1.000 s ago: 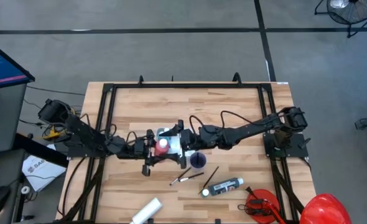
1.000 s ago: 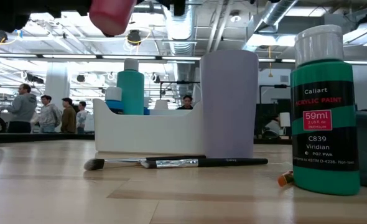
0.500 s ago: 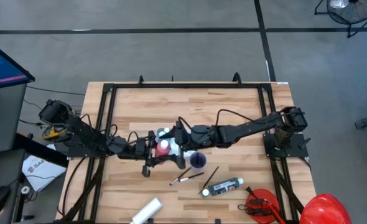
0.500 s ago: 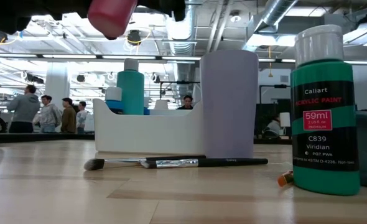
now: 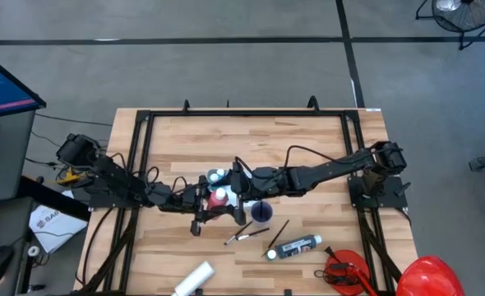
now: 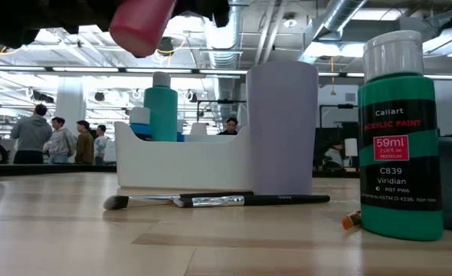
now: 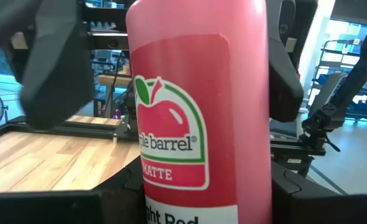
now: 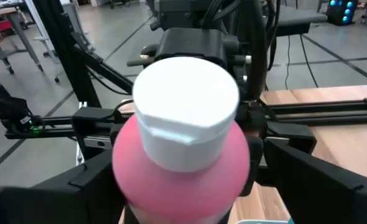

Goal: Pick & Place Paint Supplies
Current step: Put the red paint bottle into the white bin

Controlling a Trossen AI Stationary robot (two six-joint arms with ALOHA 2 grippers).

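A red paint bottle (image 7: 199, 106) with a white cap (image 8: 186, 102) hangs in the air, with my left gripper (image 5: 210, 199) shut on it. In the low view its bottom end (image 6: 140, 27) shows above the left end of the white caddy (image 6: 180, 165). My right gripper (image 5: 236, 187) is open. Its fingers (image 8: 308, 177) stand on either side of the bottle's upper body, with a gap on one side. A teal bottle (image 6: 161, 107) stands in the caddy. Three brushes (image 5: 247, 235) and a green bottle (image 5: 296, 247) lie on the table. My left gripper pinches the red bottle's lower body (image 7: 152, 208), at the label, between its two fingers. The fingers come about level from the table's left and lie across the bottle. The bottle is lifted clear and tilted, cap end leaning toward the right arm, bottom end (image 6: 138, 34) lowest.
A purple cup (image 5: 261, 211) stands beside the caddy on its right. A white tube (image 5: 193, 279) lies at the near edge. A red tool (image 5: 345, 271) and a red helmet (image 5: 430, 275) sit at the near right corner. Bare wood lies at the far side and the near left.
My right gripper has tipped at the wrist above the caddy, and its fingers now sit around the red bottle's upper part. The bottle has stayed lifted in my left gripper and has edged slightly toward the table's right.
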